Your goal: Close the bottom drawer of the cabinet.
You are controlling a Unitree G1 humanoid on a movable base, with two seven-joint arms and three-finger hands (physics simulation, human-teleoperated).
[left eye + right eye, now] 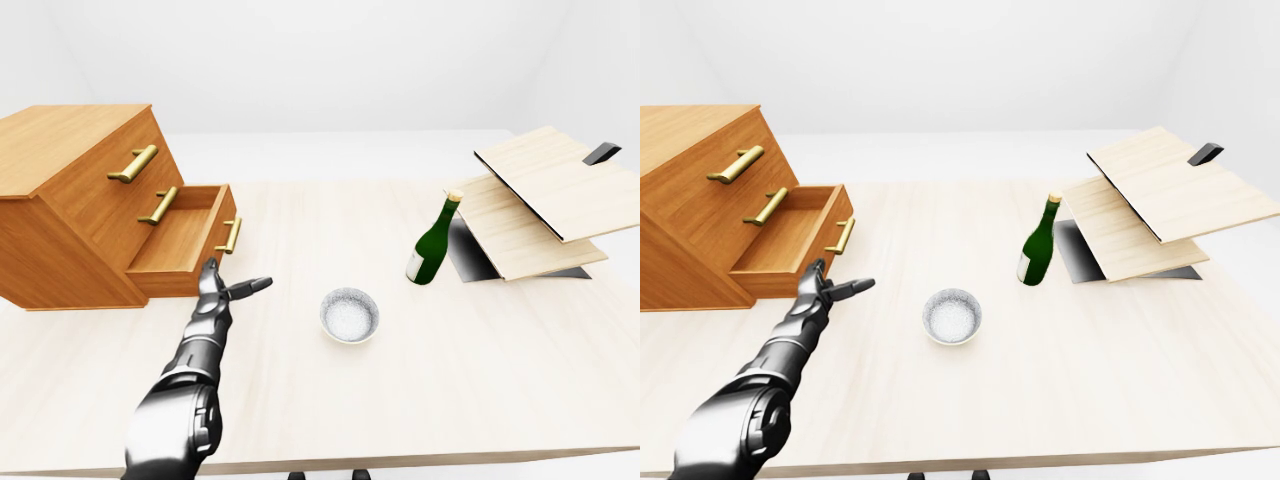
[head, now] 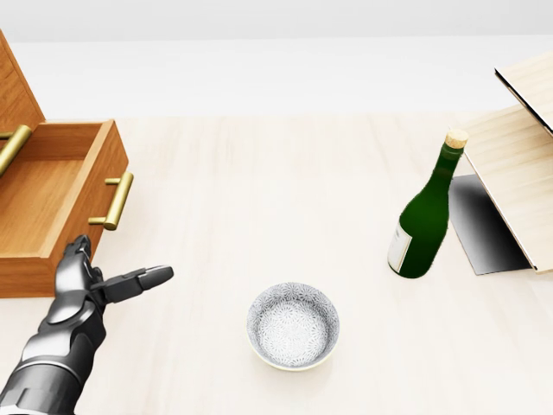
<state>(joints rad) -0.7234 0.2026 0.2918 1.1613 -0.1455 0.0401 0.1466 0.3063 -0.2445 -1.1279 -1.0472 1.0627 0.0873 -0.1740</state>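
- Bottom drawer [image 1: 180, 243] is pulled well out of the cabinet [image 1: 70, 200]; its inside shows and looks empty. Nothing closed yet, so the task is basically at the start.
- The two drawers above it sit flush, going by their brass handles.
- My left hand [image 2: 91, 281] is out over the bench [image 1: 450, 380], just below the open drawer's front panel in the head view, near its lower corner. Can't tell whether it touches the panel; it looks just short of it.
- Left hand fingers are apart, one [image 2: 138, 280] sticking out to the right and away from the drawer, the others pointing up toward the drawer front. It grips nothing.
- Drawer handle [image 2: 117, 201] sits above and right of the hand, untouched.
- Right hand isn't in any view.
- Left to do, as I judge it: get the palm flat on the drawer front, then push it all the way into the cabinet until flush with the other two.
- Bowl [image 2: 293, 326] and green bottle [image 2: 425, 217] stand well right of the drawer, clear of the push path. Wood panels [image 1: 545, 200] are stacked further right, irrelevant.
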